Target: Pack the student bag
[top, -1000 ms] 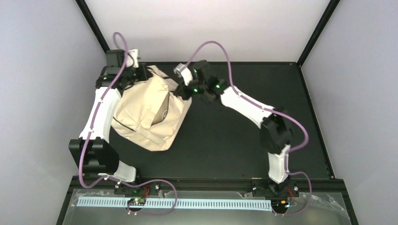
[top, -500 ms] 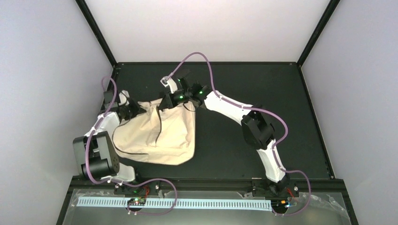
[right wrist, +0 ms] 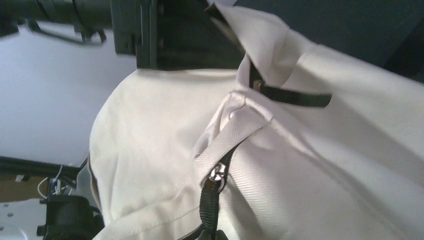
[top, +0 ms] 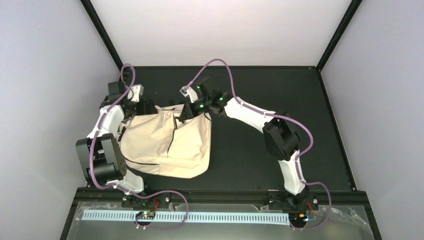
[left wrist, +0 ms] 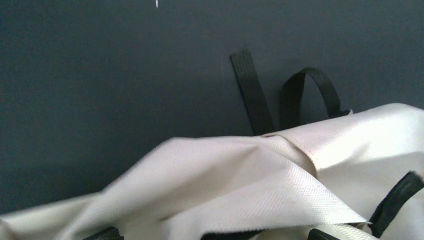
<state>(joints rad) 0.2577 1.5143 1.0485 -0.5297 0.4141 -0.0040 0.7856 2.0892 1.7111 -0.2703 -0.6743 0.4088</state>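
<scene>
The student bag [top: 165, 145], cream fabric with dark zipper lines, lies on the left half of the black table. My left gripper [top: 139, 107] is at its far left corner, jaws open wide. In the left wrist view the cream fabric [left wrist: 240, 190] lies loose across the gap between the spread fingertips [left wrist: 320, 234], and two black straps [left wrist: 255, 95] rest on the table beyond. My right gripper [top: 187, 111] is at the bag's far top edge, shut on the black zipper pull strap [right wrist: 210, 205] hanging from the metal slider [right wrist: 217, 174].
The black table [top: 280, 100] stretches to the right of the bag, bounded by black frame posts and pale walls. The left arm's black wrist housing [right wrist: 150, 30] stands just beyond the bag in the right wrist view.
The left gripper has opened and let go of the bag's corner, and has moved well down. The right gripper stays shut on the zipper pull, and the bag has settled flatter.
</scene>
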